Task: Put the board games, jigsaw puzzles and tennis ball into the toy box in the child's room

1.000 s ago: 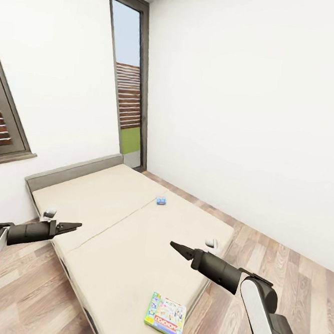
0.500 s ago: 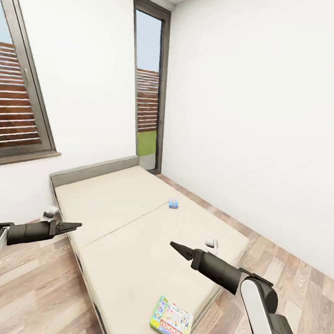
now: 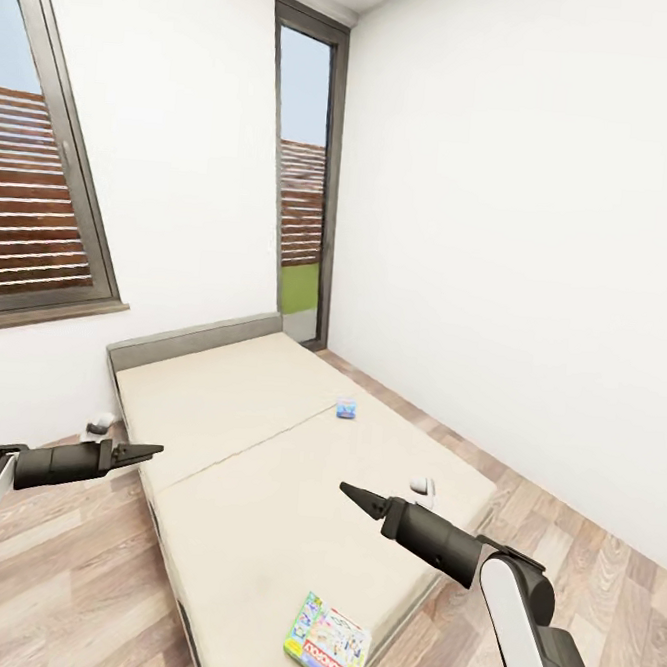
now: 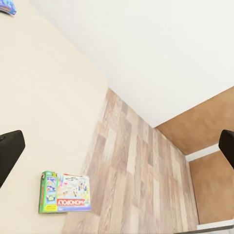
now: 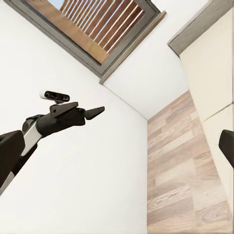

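The bed (image 3: 261,488) has a plain cream top and lies ahead of me in the head view. A green-edged board game (image 3: 329,642) rests flat near the bed's nearest corner, and it also appears in the left wrist view as the colourful box (image 4: 65,192). A small blue board game (image 3: 347,408) lies farther back on the bed, towards its right side. My left gripper (image 3: 154,451) hovers open over the bed's left edge, holding nothing. My right gripper (image 3: 346,490) hangs open above the mattress, well short of the green-edged box. The table, toy box, jigsaw puzzles and tennis ball are out of view.
A grey headboard (image 3: 193,338) stands against the far white wall. A dark-framed window (image 3: 42,210) is at the left and a tall glass door (image 3: 305,191) in the far corner. Wood-plank floor (image 3: 577,553) runs along both sides of the bed.
The camera has swung and moved closer, so the bed, window and door have shifted right in the picture. Both arms keep the same pose, and the games lie unmoved on the bed.
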Tool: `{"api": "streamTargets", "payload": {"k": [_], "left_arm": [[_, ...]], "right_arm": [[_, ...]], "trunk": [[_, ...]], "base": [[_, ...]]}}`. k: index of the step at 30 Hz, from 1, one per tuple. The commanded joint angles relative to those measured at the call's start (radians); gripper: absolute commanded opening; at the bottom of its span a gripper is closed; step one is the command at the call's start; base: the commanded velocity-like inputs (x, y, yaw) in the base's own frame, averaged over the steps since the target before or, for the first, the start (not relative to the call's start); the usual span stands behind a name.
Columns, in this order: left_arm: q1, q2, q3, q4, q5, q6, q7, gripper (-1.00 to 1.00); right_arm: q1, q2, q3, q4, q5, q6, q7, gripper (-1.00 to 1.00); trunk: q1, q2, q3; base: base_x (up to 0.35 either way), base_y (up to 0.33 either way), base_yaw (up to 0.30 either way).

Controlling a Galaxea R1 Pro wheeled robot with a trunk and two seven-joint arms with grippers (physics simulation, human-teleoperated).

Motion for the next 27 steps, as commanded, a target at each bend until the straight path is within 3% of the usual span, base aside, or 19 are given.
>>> {"api": "streamTargets", "payload": {"k": [1,27], "left_arm": [[-0.001,0.000,0.001,0.000,-0.001,0.011,-0.004,1.00],[-0.001,-0.007,0.000,0.000,-0.001,0.011,-0.003,1.00]], "right_arm": [[-0.001,0.000,-0.001,0.000,-0.002,0.005,0.001,1.00],[-0.001,0.001,-0.001,-0.001,-0.002,0.005,0.001,1.00]], "trunk": [[0.001,-0.002,-0.002],[0.001,-0.002,-0.002]], "base": [[0.000,-0.292,0.003],[0.000,-0.301,0.015]]}}
